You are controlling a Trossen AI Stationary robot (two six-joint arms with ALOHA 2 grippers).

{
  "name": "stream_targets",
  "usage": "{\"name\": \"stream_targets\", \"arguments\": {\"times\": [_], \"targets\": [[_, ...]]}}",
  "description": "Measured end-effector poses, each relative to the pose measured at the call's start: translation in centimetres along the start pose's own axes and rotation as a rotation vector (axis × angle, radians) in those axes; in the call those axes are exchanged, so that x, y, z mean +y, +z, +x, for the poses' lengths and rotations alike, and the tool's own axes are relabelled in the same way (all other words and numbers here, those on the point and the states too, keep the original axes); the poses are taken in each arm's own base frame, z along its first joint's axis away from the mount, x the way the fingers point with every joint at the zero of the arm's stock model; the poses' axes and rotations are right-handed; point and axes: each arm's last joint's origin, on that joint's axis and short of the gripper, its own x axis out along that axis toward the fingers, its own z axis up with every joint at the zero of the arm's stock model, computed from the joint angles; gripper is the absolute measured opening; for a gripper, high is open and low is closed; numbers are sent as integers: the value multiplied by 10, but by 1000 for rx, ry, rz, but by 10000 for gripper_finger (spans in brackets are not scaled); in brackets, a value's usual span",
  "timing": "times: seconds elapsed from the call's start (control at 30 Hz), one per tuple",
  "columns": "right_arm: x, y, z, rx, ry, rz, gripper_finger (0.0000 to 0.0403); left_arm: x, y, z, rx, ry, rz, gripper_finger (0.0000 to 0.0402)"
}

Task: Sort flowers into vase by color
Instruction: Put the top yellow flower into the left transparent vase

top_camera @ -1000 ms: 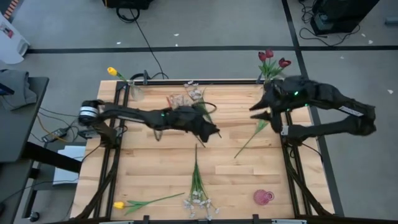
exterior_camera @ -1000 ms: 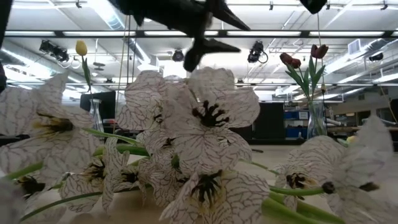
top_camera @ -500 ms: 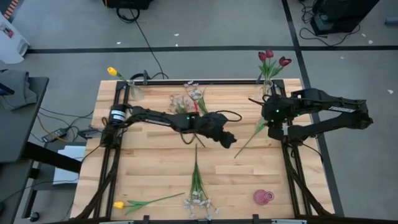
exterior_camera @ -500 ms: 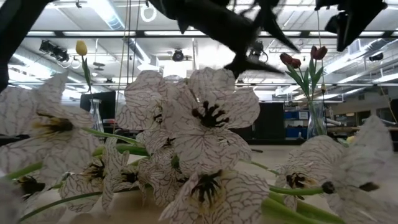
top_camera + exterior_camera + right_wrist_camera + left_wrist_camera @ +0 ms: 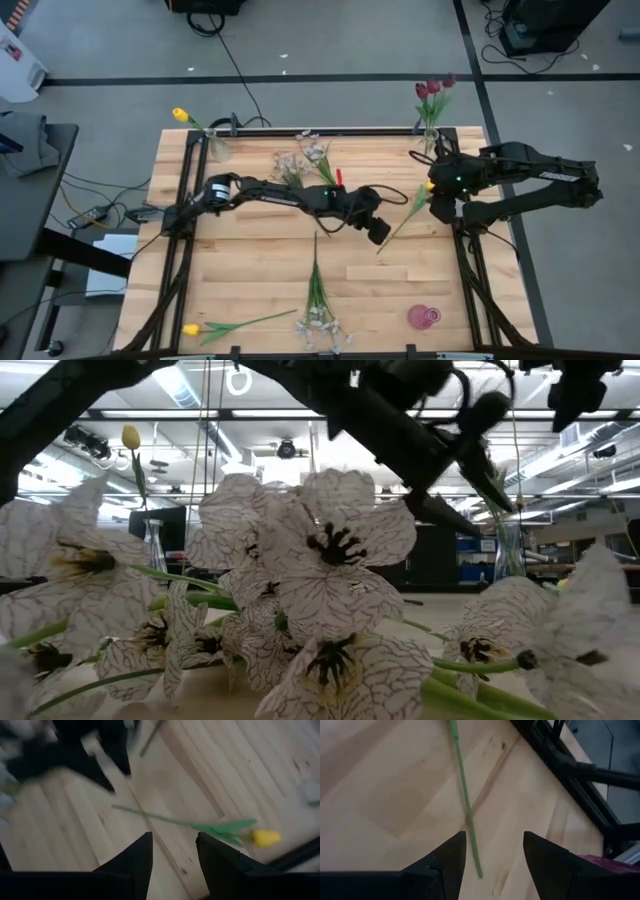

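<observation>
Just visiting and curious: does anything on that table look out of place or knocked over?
Yes. A pink vase stands upright near the table's front right corner, empty, while loose flowers are strewn flat across the wood.

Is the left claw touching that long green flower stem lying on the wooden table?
No. In the left wrist view the thin green stem ends between the open left claw's fingers, close to one; but the claw is well above it.
</observation>
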Motion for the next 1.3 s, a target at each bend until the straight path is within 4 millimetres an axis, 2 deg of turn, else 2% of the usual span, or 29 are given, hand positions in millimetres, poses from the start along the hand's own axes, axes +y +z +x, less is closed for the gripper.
{"name": "stream_targets", "arguments": {"times": [0.13, 0.33, 0.63, 0.77, 1.0, 1.07, 1.2, 1.3], "targets": [[3, 7, 0, -69, 26, 18, 164, -9, -2, 7, -8, 19, 43, 202], [9, 18, 2, -161, 49, 31, 164, -10, -20, 20, 40, 182, 103, 202], [13, 28, 5, -236, 21, 93, 165, -27, -46, 21, -27, 327, 182, 201], [13, 28, 6, -221, 37, 92, 165, -41, -56, 21, -36, 299, 282, 201], [15, 28, 6, -195, 105, 150, 165, -72, -86, 21, -61, 238, 552, 201], [18, 29, 5, -178, 174, 160, 165, -73, -94, 23, -62, 272, 592, 201], [22, 31, 3, -172, 268, 197, 165, -65, -111, 42, -70, 320, 617, 201], [24, 33, 0, -213, 297, 217, 165, -61, -117, 52, -57, 269, 601, 201]]}}
